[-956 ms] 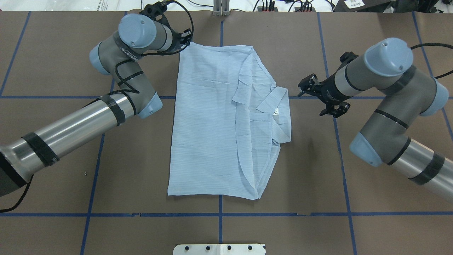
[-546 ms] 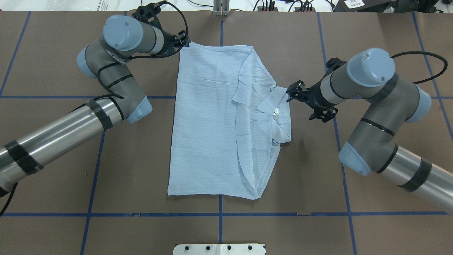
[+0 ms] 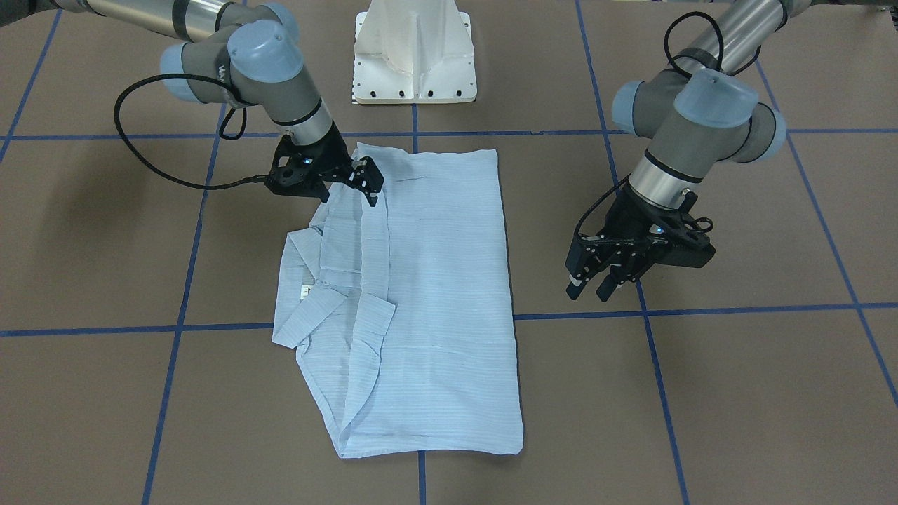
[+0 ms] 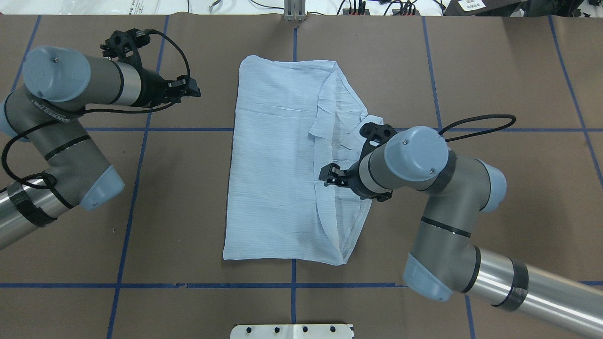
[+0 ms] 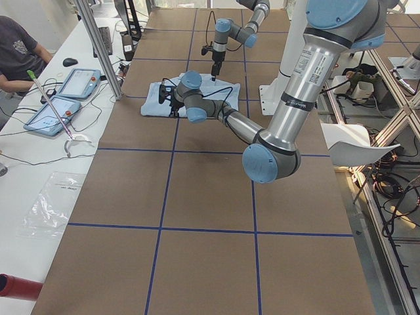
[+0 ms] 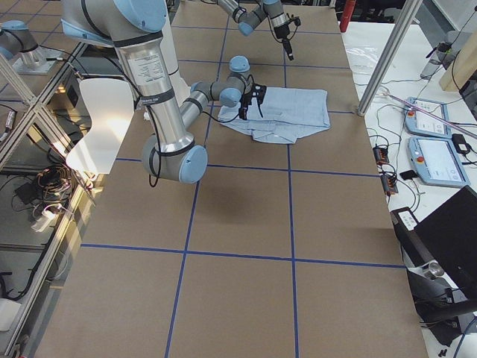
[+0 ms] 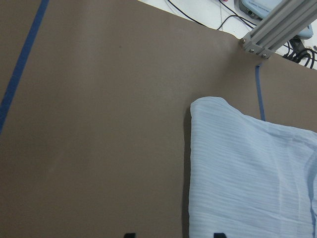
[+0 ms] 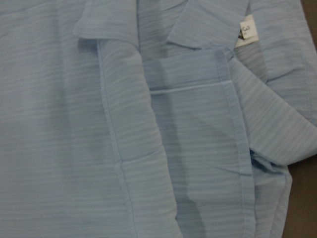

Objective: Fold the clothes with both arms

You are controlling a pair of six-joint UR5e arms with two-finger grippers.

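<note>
The light-blue striped shirt [image 4: 273, 179] lies folded flat on the brown table, collar and white neck label [image 3: 306, 291] at its right side in the overhead view. My left gripper [image 4: 194, 89] is open and empty, off the shirt to its left; in the front view it [image 3: 588, 289] hangs above bare table. Its wrist view shows the shirt's far corner [image 7: 247, 173]. My right gripper [image 4: 328, 175] looks open and hovers over the shirt's folded right part; it also shows in the front view [image 3: 368, 186]. Its wrist view shows folds [image 8: 74, 124] and the label [image 8: 246, 27], no fingers.
The white pedestal base [image 3: 414, 56] stands at the robot's table edge. Blue tape lines [image 4: 127, 207] grid the brown table. An aluminium post [image 4: 294, 12] stands at the far edge behind the shirt. An operator [image 5: 16, 52] and tablets sit beyond that edge.
My left gripper has pulled away leftward from the shirt's far left corner. My right gripper has moved from beside the collar to over the shirt's folded right part.
</note>
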